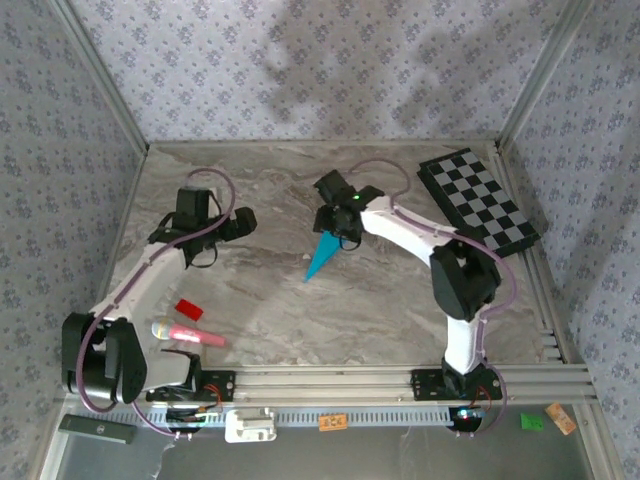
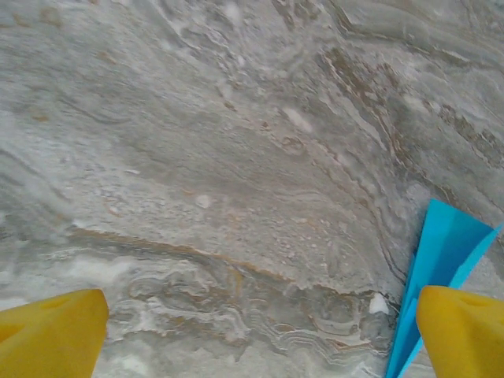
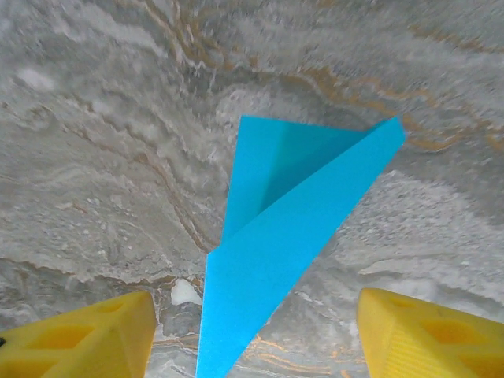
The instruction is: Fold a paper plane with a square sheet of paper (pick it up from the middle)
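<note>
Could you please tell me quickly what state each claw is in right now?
Left claw: open, holding nothing.
Right claw: open above the paper plane, not gripping it.

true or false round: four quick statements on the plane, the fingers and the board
1. The paper plane lies on the table. True.
2. The right fingers are clamped on the plane. False: they stand apart, one on each side of it.
3. The checkered board sits at the table's far right. True.
4. The left fingers hold the red block. False: they are open and empty; the block lies on the table near the left arm.
</note>
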Motion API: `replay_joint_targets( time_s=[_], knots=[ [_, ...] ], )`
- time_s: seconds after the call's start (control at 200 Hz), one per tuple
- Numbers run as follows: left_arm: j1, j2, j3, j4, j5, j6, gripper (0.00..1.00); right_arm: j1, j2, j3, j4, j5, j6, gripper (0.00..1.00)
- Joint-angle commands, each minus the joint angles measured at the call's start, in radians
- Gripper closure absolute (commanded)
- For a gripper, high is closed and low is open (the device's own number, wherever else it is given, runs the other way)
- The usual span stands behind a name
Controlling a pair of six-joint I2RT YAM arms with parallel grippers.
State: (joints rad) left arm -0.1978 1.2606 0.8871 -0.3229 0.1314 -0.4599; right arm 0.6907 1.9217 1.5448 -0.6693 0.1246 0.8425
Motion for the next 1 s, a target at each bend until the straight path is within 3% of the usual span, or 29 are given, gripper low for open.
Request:
replay_joint_targets(
  time_s=[0.0,0.25,0.41,0.7,0.994],
  knots=[
    [0.011,-0.054,-0.015,-0.015,-0.013,0.029,0.0,0.041,0.071,0.095,-0.157,0.125,0.088,0.29],
    [0.013,-0.094,-0.026,-0.014,-0.011,0.035,0.0,0.099,0.261,0.351,-0.427,0.262,0.169,0.28],
    [0.013,-0.107,-0.036,-0.012,-0.017,0.029,0.0,0.112,0.333,0.423,-0.473,0.249,0.17,0.28],
    [0.014,-0.123,-0.042,-0.012,-0.031,0.027,0.0,0.101,0.381,0.454,-0.496,0.172,0.159,0.33],
    [0.014,-0.115,-0.042,-0.011,-0.031,0.026,0.0,0.093,0.296,0.372,-0.484,0.213,0.211,0.43]
  ],
)
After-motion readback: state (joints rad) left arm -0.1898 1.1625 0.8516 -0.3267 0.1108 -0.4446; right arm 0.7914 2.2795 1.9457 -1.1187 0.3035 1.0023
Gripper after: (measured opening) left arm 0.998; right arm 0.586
